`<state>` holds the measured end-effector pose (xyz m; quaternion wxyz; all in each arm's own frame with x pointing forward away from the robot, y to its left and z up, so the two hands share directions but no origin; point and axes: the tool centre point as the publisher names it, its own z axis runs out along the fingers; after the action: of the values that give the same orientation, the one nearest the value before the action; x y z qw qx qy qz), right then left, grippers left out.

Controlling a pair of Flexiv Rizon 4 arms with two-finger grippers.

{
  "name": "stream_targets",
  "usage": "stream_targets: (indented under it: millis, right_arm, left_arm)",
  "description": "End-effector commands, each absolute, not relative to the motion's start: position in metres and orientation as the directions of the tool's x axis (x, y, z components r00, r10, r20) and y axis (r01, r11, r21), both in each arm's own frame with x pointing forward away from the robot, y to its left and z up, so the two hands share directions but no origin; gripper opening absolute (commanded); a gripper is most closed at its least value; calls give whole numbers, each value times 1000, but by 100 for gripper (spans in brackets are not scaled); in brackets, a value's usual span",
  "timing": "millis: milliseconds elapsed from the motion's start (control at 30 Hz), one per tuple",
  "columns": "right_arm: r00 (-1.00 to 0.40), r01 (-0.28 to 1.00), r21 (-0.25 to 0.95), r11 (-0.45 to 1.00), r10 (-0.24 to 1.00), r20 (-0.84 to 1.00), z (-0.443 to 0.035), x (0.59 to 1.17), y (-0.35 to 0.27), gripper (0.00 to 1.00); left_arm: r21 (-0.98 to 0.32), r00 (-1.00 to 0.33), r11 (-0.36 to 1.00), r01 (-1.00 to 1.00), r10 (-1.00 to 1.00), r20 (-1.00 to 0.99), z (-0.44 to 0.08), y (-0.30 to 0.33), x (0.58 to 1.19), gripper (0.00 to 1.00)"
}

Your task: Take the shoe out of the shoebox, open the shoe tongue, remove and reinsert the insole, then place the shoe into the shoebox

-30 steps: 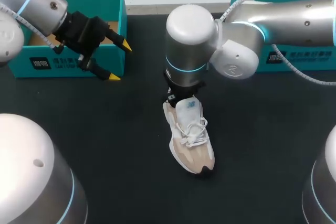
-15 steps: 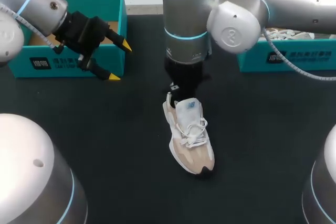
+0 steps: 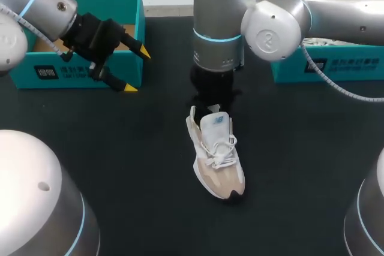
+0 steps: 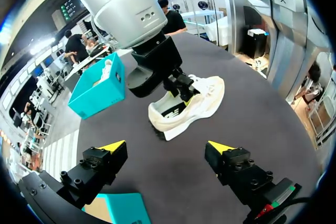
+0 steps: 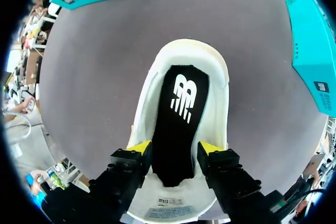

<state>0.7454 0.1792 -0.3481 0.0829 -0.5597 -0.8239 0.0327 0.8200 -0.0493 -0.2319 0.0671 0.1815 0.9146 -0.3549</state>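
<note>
My right hand point(image 5: 174, 147) hangs over the sneaker's point(image 3: 222, 172) heel at the tabletop's point(image 3: 120, 166) middle, fingers apart astride the black insole point(image 5: 181, 114), set to pinch it out; my left hand point(image 3: 137, 70) hovers spread beside the far-left shoebox point(image 3: 78, 73).

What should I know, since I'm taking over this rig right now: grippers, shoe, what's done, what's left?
Left gripper: open, empty, beside the left shoebox.
Right gripper: at the heel of the shoe, over the black insole; grip unclear.
Shoe: upright on the table, between the left shoebox and the right shoebox; insole lies inside it.
Done: shoe out of its box.
Left: insole removal and reinsertion cannot be confirmed; shoe not yet placed into a shoebox.
</note>
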Motion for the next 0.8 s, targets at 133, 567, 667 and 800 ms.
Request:
stream_targets:
  millis: [133, 567, 667, 800]
  right_arm:
    - [-382, 909, -148, 389, 921, 76, -346, 748, 188, 100]
    - [-371, 921, -108, 374, 928, 41, -338, 754, 190, 100]
    - [-350, 933, -77, 350, 937, 17, -325, 754, 186, 100]
    - [-322, 946, -49, 321, 946, -15, -312, 748, 180, 100]
  left_arm:
    - [-623, -925, 684, 380, 285, -251, -232, -49, 820, 100]
    - [-623, -925, 684, 380, 285, -251, -232, -49, 820, 100]
    - [-623, -925, 684, 380, 285, -251, -232, -49, 820, 100]
    - [-623, -925, 684, 380, 285, -251, -232, -49, 820, 100]
